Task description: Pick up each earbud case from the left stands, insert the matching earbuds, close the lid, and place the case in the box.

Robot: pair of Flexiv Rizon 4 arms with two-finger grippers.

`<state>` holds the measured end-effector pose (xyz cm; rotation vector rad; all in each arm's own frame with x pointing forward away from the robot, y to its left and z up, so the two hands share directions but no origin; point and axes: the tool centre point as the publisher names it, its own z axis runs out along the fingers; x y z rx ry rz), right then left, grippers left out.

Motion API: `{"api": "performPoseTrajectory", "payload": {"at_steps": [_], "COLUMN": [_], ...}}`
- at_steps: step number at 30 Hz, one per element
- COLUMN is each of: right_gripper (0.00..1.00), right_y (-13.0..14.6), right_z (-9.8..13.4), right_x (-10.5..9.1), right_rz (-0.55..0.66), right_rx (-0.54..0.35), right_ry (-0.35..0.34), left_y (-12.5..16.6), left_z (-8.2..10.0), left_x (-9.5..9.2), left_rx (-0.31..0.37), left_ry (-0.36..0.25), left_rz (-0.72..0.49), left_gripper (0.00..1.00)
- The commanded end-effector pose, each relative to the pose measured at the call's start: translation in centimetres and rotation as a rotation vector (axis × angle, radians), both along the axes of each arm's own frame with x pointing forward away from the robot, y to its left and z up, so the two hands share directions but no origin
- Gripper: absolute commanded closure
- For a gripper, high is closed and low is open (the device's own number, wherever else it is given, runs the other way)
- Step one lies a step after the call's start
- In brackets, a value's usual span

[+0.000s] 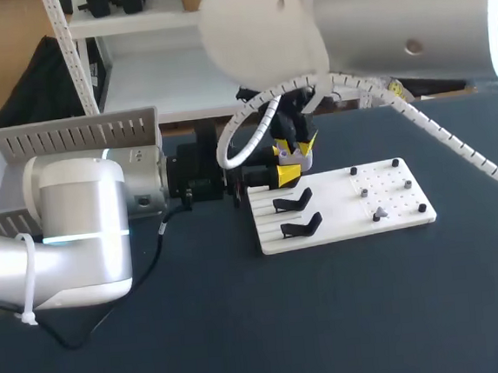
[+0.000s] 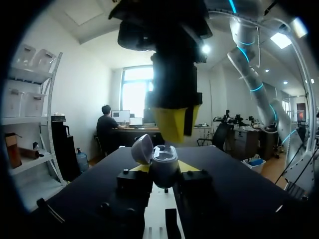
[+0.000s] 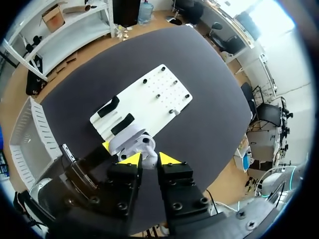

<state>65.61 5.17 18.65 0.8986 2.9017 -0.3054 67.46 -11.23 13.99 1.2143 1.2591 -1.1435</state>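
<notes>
The left end effector (image 2: 164, 169) is clamped on the open, pale grey rounded earbud case (image 2: 164, 158), just under the right end effector (image 3: 148, 158), which is nearly closed, most likely on a held item. Earbud insertion is judged to be in hand; an exact lowering is needed.

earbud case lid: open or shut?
Open. In the left wrist view the lid stands tipped back off the earbud case in the left gripper.
</notes>
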Motion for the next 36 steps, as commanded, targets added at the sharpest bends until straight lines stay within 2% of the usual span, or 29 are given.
{"api": "performPoseTrajectory", "payload": {"at_steps": [1, 21, 36], "right_gripper": [1.00, 1.00, 1.00], "right_y": [-0.7, -0.5, -0.2], "right_z": [-0.2, 0.0, -0.3], "right_x": [-0.2, 0.8, 0.6], "right_rz": [0.002, 0.033, 0.039], "right_rx": [0.007, 0.018, 0.020], "right_ry": [-0.019, -0.025, -0.008], "left_y": [0.0, 0.0, 0.0], "left_z": [-0.1, -0.1, -0.1], "left_x": [-0.1, -0.1, -0.1], "left_rx": [-0.004, -0.004, -0.004], "left_ry": [-0.002, -0.002, -0.002], "left_rz": [0.004, 0.004, 0.004], "left_gripper": [1.00, 1.00, 1.00]}}
